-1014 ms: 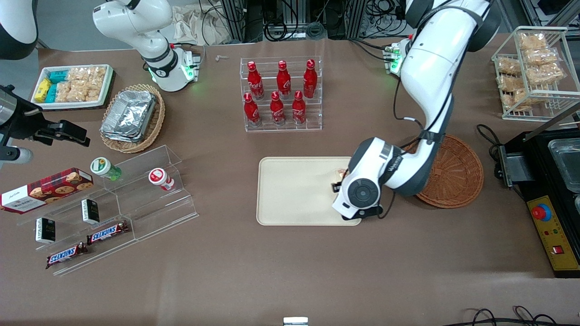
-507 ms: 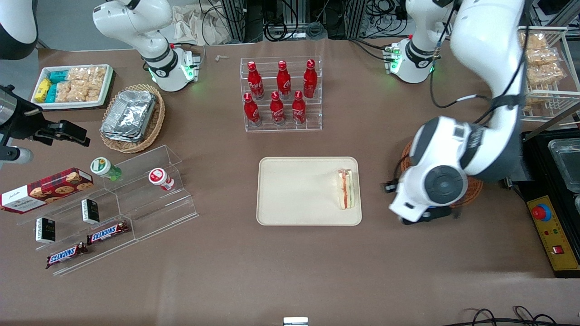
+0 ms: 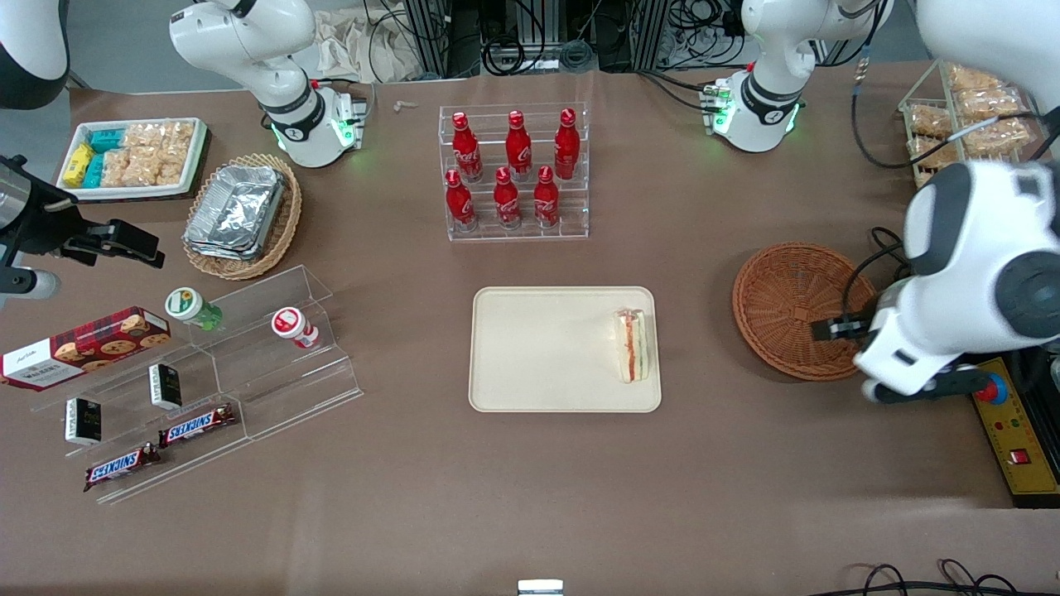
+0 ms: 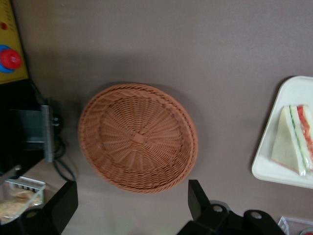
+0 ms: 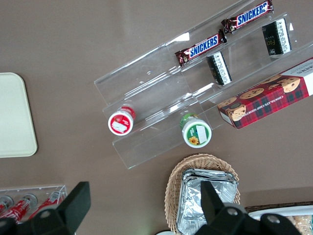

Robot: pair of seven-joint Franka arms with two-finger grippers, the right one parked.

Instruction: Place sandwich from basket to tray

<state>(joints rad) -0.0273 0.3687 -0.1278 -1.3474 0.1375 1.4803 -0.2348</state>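
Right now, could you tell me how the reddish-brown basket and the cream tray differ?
The basket is round, woven and reddish-brown; the tray is rectangular, smooth and cream. The basket holds nothing, while the tray carries the sandwich near its edge toward the working arm. The tool is open, above the table beside the basket, far from the tray. Both are shallow and lie flat on the table.

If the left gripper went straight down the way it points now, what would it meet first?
Probably the basket, which lies empty below the open gripper, though the height between them is unclear. The sandwich lies on the tray.
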